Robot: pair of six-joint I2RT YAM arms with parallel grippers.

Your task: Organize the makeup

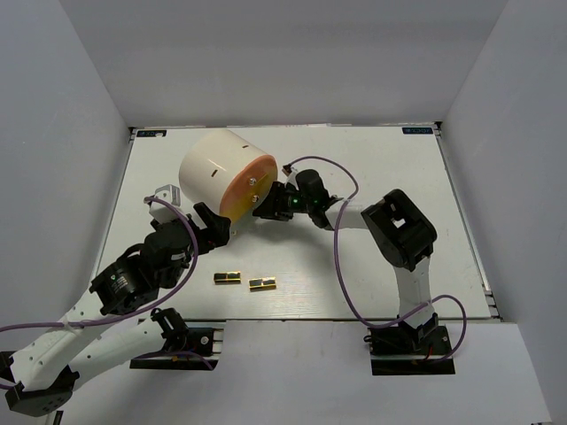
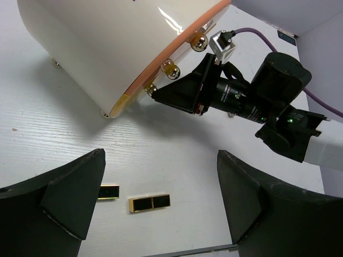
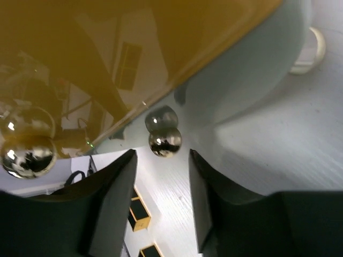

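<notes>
My left hand is spread wide open near a gold-and-black case and a second case, which lie just apart on the tabletop. My right hand is open too, its fingertips just short of a shiny knob on the cream cylinder.

Far-left sticker: a dark strip at the table's back corner; its print was too small to read
Far-right sticker: the same sort of strip; also illegible
Readable text elsewhere: none
</notes>
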